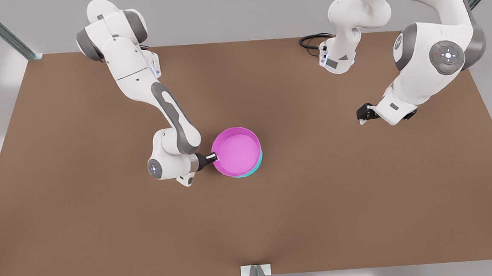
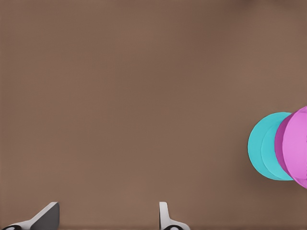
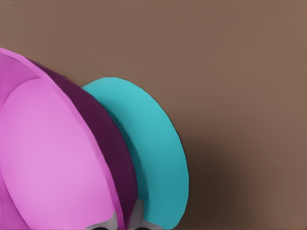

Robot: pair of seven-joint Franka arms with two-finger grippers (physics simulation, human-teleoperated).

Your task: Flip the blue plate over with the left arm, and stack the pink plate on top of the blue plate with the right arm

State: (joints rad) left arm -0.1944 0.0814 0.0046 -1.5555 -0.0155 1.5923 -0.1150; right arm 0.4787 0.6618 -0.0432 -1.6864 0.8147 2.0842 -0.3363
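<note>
**Pink dish rides onto its turquoise twin at mid-bench**

The right pincer (image 1: 214,158), on the arm at the front view's left, is clamped on the near rim of the pink plate (image 1: 236,150), one finger (image 3: 137,214) outside the wall and the other inside. The plate sits over the blue plate (image 1: 257,165), which lies at the middle of the brown bench (image 1: 106,232) and peeks out as a thin crescent on the far side from the pincer. In the right wrist view the pink dish looks tilted against the turquoise one (image 3: 153,143), so whether it rests fully seated cannot be told.

The left pincer (image 1: 363,114) hangs over bare bench at the front view's right, well apart from the plates, its fingers (image 2: 164,215) spread and holding nothing; that arm waits.

Both dishes are round, shallow and matte, with low upright rims and flat bases (plastic, by the look of them). Judged from that, they should be light, stiff and rather slippery, liable to skid on each other. The thin upright rim is the only real purchase, as taken here.
</note>
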